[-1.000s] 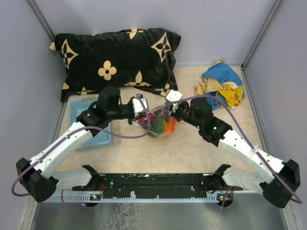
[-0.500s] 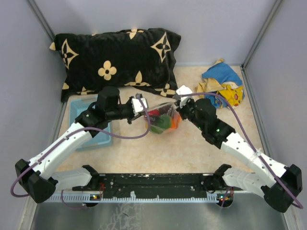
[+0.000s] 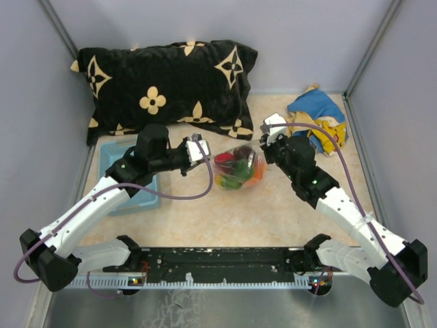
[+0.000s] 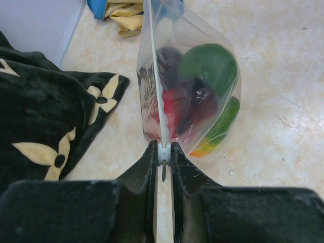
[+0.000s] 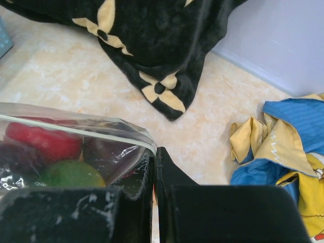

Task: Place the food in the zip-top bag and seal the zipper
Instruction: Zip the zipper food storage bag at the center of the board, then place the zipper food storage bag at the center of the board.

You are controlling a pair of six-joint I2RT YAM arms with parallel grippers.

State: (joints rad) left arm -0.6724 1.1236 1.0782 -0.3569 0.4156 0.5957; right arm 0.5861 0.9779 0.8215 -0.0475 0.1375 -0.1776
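The zip-top bag (image 3: 237, 167) is stretched between both arms — left end effector (image 4: 162, 153) clamped tight on the zipper (image 4: 162, 129), right end effector (image 5: 154, 169) pinching the opposite corner — food (image 4: 208, 66) inside.

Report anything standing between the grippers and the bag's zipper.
Nothing visible does. The left gripper is shut on one end of the zipper, the right gripper on the opposite corner of the zip-top bag, with the food inside.

Clear zip-top bag (image 4: 174, 30) of red, green, purple food (image 4: 208, 68); black pillow (image 3: 164, 85), cream flowers; blue-and-yellow cloth (image 3: 317, 123).
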